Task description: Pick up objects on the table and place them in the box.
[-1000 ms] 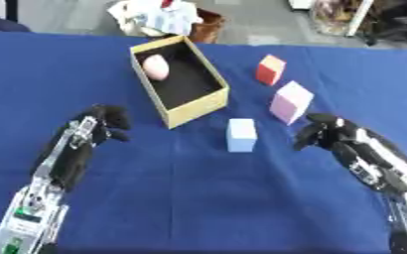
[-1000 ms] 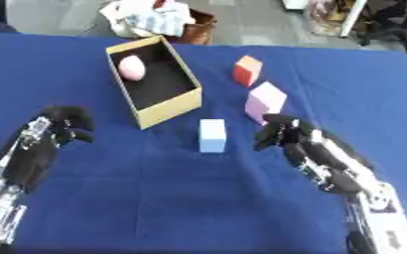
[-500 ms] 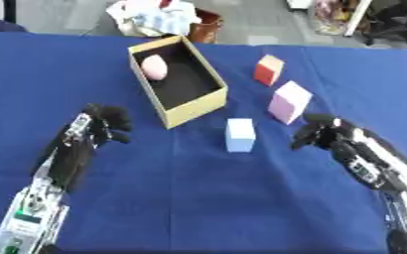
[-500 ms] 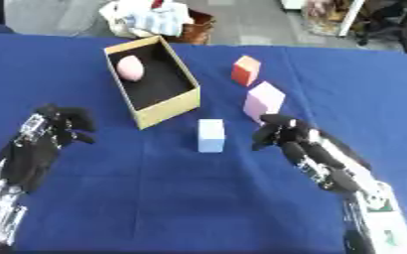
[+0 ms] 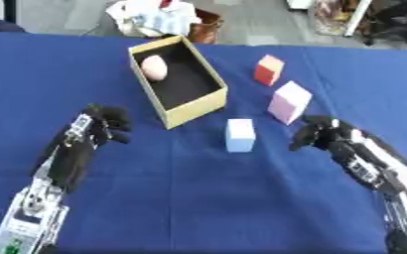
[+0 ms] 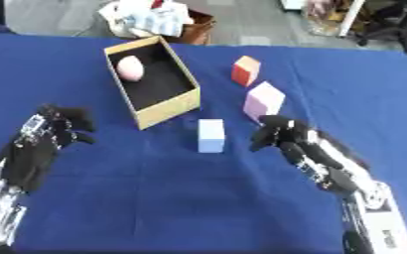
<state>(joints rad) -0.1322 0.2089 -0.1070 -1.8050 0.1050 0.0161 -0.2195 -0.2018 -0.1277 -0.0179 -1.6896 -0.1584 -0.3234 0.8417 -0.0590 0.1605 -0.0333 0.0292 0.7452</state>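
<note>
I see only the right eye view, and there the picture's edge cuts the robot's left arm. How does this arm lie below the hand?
Observer: In the left eye view the whole forearm behind the left hand is in the picture. It runs down to the lower edge, where a silver part shows.
Operator: Is there any table on the outer side of that arm?
Observer: Yes. The left eye view shows a strip of the blue table to the left of the arm, which your view cuts off.
</note>
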